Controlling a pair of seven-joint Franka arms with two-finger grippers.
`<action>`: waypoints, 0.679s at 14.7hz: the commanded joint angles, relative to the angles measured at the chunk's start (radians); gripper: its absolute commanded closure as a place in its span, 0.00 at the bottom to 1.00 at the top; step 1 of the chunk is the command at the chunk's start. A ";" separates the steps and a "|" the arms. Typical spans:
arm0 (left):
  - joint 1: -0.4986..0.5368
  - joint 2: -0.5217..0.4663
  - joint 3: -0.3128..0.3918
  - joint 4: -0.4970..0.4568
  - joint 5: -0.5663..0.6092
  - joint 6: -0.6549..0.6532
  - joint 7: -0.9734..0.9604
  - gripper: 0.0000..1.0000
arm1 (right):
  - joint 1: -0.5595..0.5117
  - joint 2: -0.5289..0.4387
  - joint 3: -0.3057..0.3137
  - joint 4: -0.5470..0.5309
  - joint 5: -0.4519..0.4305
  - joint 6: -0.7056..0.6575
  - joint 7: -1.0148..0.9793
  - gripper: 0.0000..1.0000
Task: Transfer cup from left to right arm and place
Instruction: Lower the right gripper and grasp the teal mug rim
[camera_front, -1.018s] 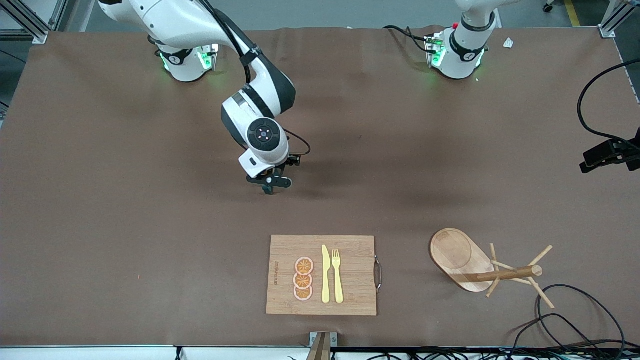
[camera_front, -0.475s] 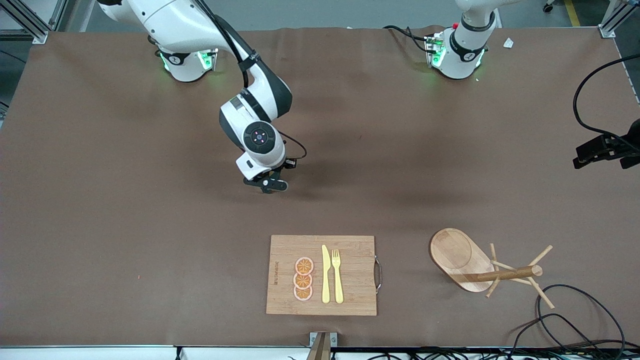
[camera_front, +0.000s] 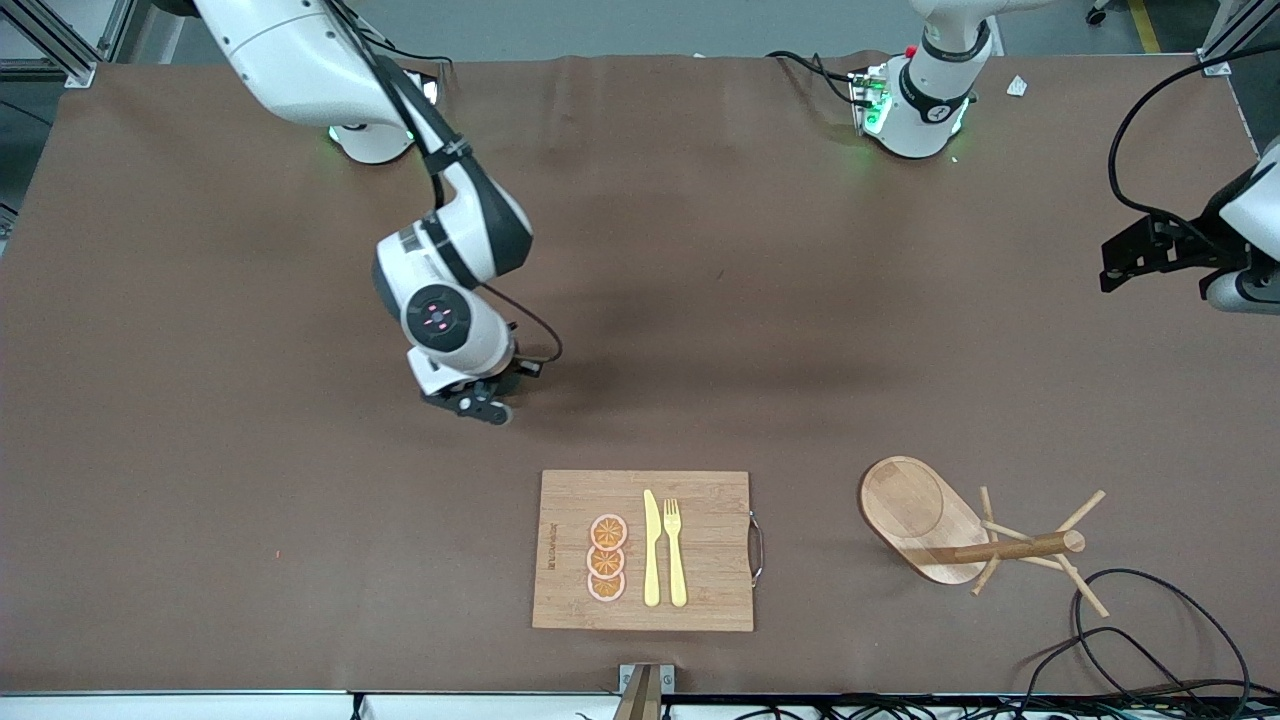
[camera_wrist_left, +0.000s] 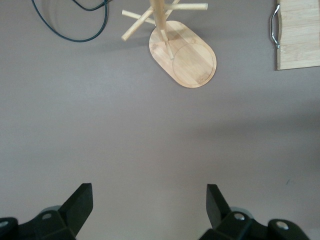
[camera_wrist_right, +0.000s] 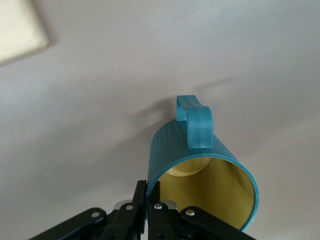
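While clamping cup rim, right gripper jaws closed | left gripper jaws wide, empty

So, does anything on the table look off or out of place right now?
No: the wooden peg stand stands upright on its base, toward the left arm's end of the table. The cutting board with its slices and cutlery looks tidy. The right tool grips the cup by its rim.

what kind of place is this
Probably a robotics lab's test bench: two Franka arm bases bolted to a brown-covered table, aluminium framing at a corner, and staged kitchen props like the bamboo cutting board.
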 joint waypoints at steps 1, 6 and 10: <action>-0.047 -0.059 0.082 -0.084 -0.016 0.029 0.000 0.00 | -0.077 -0.029 0.010 0.020 -0.066 -0.048 0.004 1.00; -0.084 -0.111 0.134 -0.163 -0.039 0.037 -0.043 0.00 | -0.206 -0.030 0.012 0.019 -0.157 -0.039 -0.036 0.99; -0.088 -0.105 0.122 -0.152 -0.022 0.037 -0.052 0.00 | -0.321 -0.023 0.015 0.005 -0.154 -0.002 -0.124 0.99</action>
